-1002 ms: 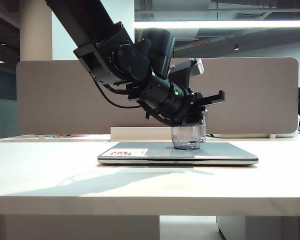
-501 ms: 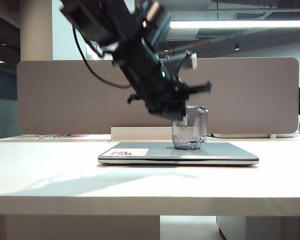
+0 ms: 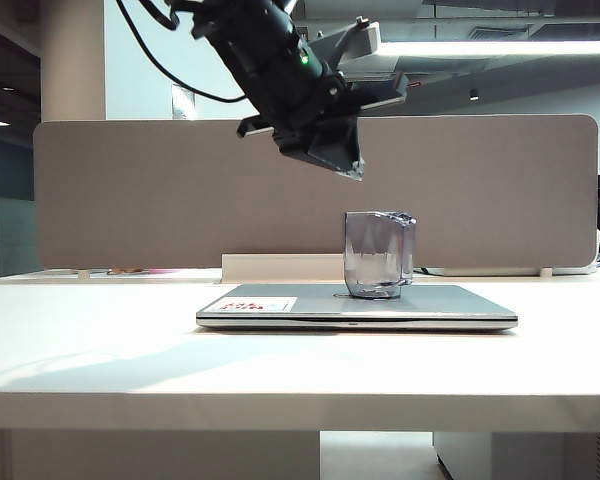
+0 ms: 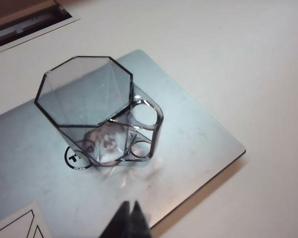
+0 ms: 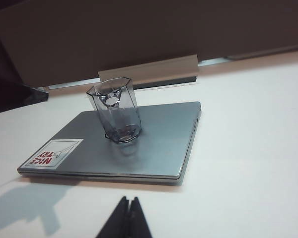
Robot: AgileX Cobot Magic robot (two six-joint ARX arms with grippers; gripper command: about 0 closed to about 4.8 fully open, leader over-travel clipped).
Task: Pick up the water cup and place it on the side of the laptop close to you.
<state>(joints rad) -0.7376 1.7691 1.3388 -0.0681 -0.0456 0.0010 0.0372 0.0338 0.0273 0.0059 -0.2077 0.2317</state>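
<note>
The water cup (image 3: 378, 255), clear and grey-tinted with an angular handle, stands upright on the lid of the closed silver laptop (image 3: 450, 305), free of both grippers. My left gripper (image 3: 350, 166) hangs well above the cup and slightly left of it. In the left wrist view it (image 4: 130, 206) is shut and empty, looking down on the cup (image 4: 97, 114) and the laptop (image 4: 188, 144). My right gripper (image 5: 129, 201) is shut and empty over bare table on the near side of the laptop (image 5: 159, 144), the cup (image 5: 115, 111) beyond it.
A white sticker with red print (image 5: 53, 152) lies on one corner of the lid. A low white strip (image 3: 280, 267) runs just behind the laptop, and a grey partition (image 3: 130, 190) closes the back of the table. The table's front edge (image 3: 300, 400) is near the camera.
My left gripper, which was down at the cup, has risen up and to the left, away from it. The cup stays standing on the laptop lid.
</note>
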